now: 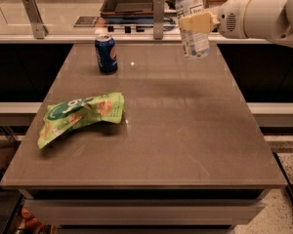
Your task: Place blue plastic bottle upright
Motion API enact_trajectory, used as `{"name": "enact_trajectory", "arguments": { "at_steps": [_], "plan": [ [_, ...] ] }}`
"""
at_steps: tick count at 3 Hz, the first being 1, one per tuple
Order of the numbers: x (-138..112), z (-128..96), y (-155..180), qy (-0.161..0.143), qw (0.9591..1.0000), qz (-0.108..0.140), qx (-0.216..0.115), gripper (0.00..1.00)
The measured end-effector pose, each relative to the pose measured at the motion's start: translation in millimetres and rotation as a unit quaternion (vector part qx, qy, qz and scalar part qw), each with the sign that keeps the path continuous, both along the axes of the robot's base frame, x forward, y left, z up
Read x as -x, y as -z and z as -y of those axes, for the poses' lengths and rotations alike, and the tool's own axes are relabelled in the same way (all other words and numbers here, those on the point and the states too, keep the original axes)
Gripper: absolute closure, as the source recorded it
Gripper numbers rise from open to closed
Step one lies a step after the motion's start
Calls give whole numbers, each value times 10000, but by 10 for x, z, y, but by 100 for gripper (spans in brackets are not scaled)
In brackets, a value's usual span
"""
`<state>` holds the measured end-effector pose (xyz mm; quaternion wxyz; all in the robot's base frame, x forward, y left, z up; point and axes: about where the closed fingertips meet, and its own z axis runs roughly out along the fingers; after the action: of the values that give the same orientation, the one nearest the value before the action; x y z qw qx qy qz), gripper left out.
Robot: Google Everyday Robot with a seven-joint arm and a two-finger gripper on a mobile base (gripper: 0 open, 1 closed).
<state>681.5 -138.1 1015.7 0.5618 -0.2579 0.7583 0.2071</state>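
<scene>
The blue plastic bottle [192,39] is clear with a pale label and hangs nearly upright in the air over the table's far right part. Its cap is cut off by the top edge of the view. My gripper [197,22] comes in from the right on a white arm and is shut on the bottle's middle with its tan fingers [199,22]. The bottle's base is well above the brown table [185,130].
A dark blue soda can [106,53] stands upright at the far left of the table. A green snack bag [80,116] lies flat at the left. A counter with a dark tray [132,4] and metal posts runs behind the table.
</scene>
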Motion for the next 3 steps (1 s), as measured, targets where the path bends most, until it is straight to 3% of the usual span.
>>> {"name": "enact_trajectory", "arguments": {
  "at_steps": [1,3],
  "plan": [
    [54,-178,-58,-445,9973,555,203,100],
    [62,-507,123,-1138,9827,1343,582,100]
  ]
}}
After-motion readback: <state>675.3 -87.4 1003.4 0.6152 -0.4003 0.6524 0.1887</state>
